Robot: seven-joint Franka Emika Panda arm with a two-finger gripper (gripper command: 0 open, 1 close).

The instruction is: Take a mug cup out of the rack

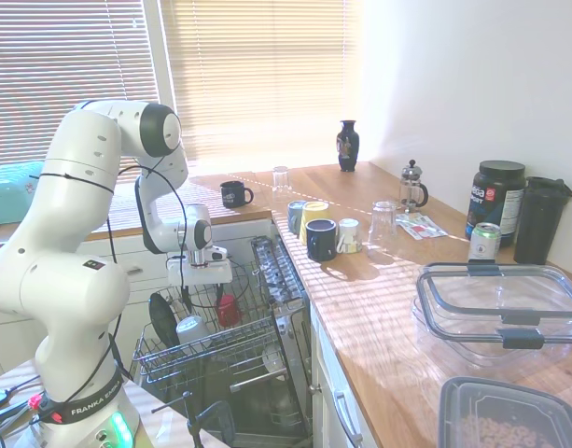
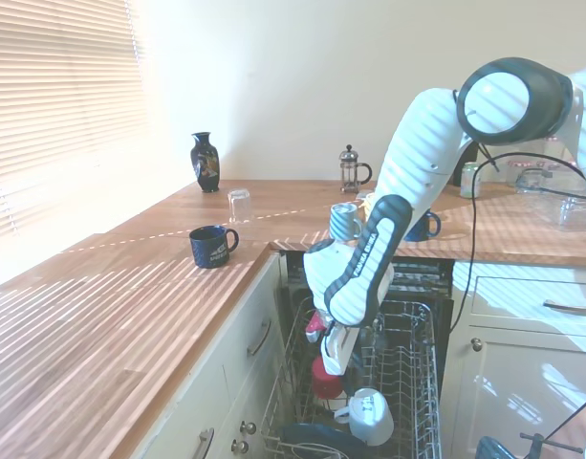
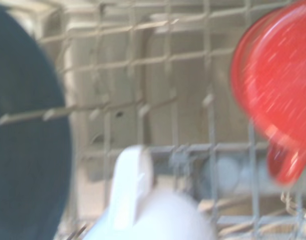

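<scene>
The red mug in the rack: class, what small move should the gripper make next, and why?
Probably a short further descent, lining up over the red mug. The gripper hangs just above the rack, close beside the mug, with no grasp visible. The white mug sits right next to it, so the approach should stay on the red mug's side. The exterior views do not show the finger state.

The white arm's hand (image 1: pixel 202 291) hangs low over the rack (image 1: pixel 211 341), just beside the red mug cup (image 1: pixel 228 309).
</scene>
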